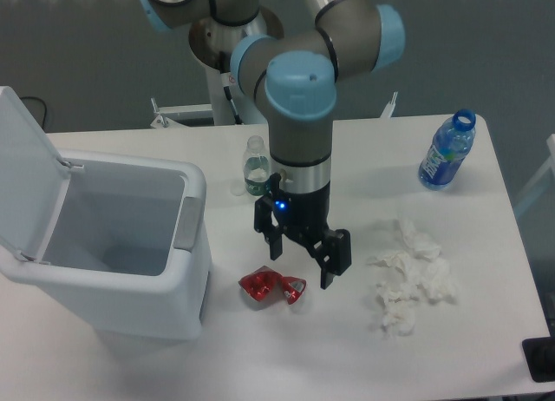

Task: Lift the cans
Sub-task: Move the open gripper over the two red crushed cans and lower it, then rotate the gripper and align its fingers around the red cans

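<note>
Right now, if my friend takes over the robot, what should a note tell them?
End effector: open, empty, hanging well above and slightly right of the crushed red can.
Can: lying on the table to the right of the open white bin.
Done: nothing picked up yet.
Left: lower onto the can, close, lift it.

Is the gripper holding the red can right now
No, the gripper is open and empty well above the crushed red can, which lies on the white table.
</note>
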Available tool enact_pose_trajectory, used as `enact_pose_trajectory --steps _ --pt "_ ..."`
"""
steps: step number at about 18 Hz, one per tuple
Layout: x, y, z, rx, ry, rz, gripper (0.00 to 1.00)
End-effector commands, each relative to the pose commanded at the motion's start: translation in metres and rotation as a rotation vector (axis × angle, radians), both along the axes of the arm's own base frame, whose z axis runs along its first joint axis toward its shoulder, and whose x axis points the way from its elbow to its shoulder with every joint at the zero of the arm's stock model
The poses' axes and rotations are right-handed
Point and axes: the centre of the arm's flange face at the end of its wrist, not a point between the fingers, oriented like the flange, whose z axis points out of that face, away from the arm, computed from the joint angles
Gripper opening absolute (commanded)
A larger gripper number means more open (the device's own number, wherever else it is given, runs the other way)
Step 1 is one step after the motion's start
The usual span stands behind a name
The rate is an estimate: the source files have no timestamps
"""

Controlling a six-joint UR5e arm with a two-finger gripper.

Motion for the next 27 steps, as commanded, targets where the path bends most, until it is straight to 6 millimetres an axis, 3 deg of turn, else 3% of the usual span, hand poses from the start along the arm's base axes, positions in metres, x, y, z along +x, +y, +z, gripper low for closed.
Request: enact_pose_trajectory --steps 3,11,18,27 --pt "0.004 0.004 -0.011 -0.049 0.047 -0.176 1.0" --pt "-0.006 0.005 -0.03 -0.119 0.114 -0.426 1.0" --pt "0.011 -0.008 -0.059 -0.154 0.021 -0.358 1.0" --pt "0.031 -0.003 -0.083 -0.143 -0.097 -0.14 1.0"
